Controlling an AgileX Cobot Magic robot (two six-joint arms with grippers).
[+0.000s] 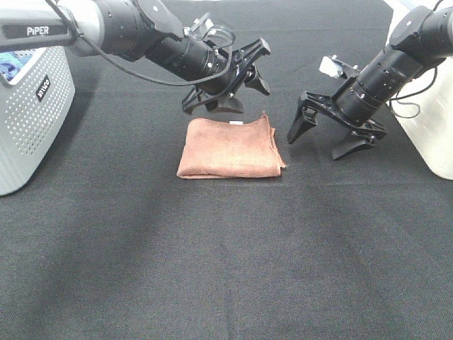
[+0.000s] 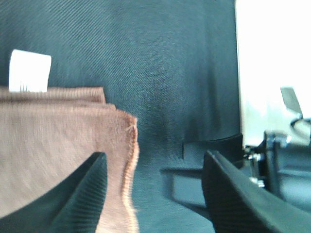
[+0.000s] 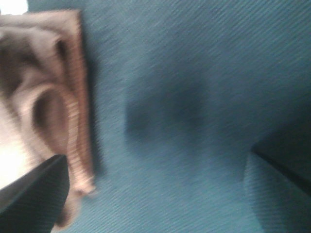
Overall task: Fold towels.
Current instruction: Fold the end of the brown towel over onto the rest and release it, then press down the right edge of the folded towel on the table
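The reddish-brown towel [image 1: 230, 147] lies folded into a rectangle on the black table cover, its small white tag [image 1: 236, 122] at the far edge. My left gripper [image 1: 244, 95] is open and empty, just above the towel's far edge. In the left wrist view the gripper [image 2: 155, 194] hangs over the towel's corner [image 2: 58, 145], with the tag [image 2: 30, 71] beyond it. My right gripper [image 1: 316, 145] is open and empty, low over the table just right of the towel. In the right wrist view the gripper [image 3: 155, 194] is beside the towel's layered edge [image 3: 48, 97].
A white perforated basket [image 1: 35, 106] with a blue cloth [image 1: 13, 67] in it stands at the left edge. A white container [image 1: 428, 134] stands at the right edge and also shows in the left wrist view [image 2: 272, 63]. Black cloth [image 1: 226, 269] covers the table.
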